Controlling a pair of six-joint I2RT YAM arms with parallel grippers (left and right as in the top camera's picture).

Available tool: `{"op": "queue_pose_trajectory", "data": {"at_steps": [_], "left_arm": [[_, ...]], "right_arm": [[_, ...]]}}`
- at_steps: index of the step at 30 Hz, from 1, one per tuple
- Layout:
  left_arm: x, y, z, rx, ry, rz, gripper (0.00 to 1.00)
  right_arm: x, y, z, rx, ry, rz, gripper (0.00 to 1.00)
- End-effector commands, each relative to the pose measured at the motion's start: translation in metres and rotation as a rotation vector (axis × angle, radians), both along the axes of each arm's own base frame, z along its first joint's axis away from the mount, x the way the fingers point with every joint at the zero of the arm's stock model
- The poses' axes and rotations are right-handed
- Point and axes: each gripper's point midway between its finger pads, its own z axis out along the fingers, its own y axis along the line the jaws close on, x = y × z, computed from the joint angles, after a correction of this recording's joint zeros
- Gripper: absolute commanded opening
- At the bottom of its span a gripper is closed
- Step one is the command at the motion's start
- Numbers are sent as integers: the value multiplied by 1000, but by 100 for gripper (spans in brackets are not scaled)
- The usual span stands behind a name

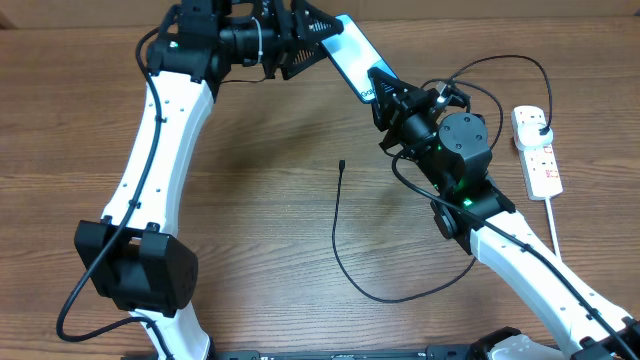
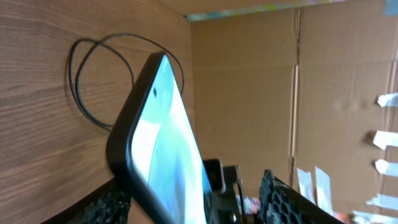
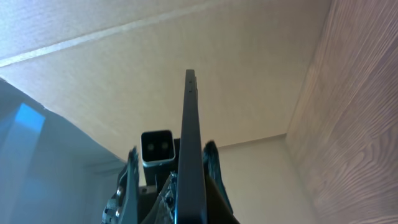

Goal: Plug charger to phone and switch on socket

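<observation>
The right hand (image 1: 373, 88) is closed tight on the lower end of the phone (image 1: 350, 52). In its wrist view the phone stands edge-on, rising straight out from between the fingers.

The left hand (image 1: 322, 42) comes in at the phone's upper end with its jaws apart, straddling the phone. In its wrist view one meshed finger lies against the phone's edge, while the other finger (image 2: 283, 199) stands clear of it with a gap.

The phone is held up off the counter (image 1: 250, 200), tilted, with its screen lit pale blue. It is near the back of the counter, between the two hands.

The charger (image 1: 337, 230) lies on the counter, free of both hands. Its tip (image 1: 341, 163) rests in front of the phone, well apart from it. The cable runs forward, curves right, passes under the right arm and loops round behind it to the white plug (image 1: 541, 122). The plug sits on the far end of the socket (image 1: 540, 165), which lies at the right side of the counter. The socket's white cord (image 1: 553, 225) trails forward. I cannot tell how its switches are set.
</observation>
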Motion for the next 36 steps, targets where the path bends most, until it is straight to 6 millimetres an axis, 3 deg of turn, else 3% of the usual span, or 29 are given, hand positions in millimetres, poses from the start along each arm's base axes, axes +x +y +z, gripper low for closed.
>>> {"op": "queue_pose_trajectory", "data": {"at_steps": [1, 13, 19, 28, 36], "left_arm": [[7, -8, -1, 35, 10, 72, 64], [9, -28, -11, 95, 30, 148, 49], [10, -28, -11, 101, 28, 155, 38], [12, -26, -12, 92, 65, 184, 28], [11, -27, -12, 82, 86, 189, 20]], "right_arm": [[0, -3, 21, 65, -27, -23, 4], [3, -6, 21, 86, -18, -45, 4], [5, -3, 13, 78, -1, -36, 4], [6, 10, -3, 110, 64, 18, 4], [4, 14, -5, 107, 69, 44, 4]]}}
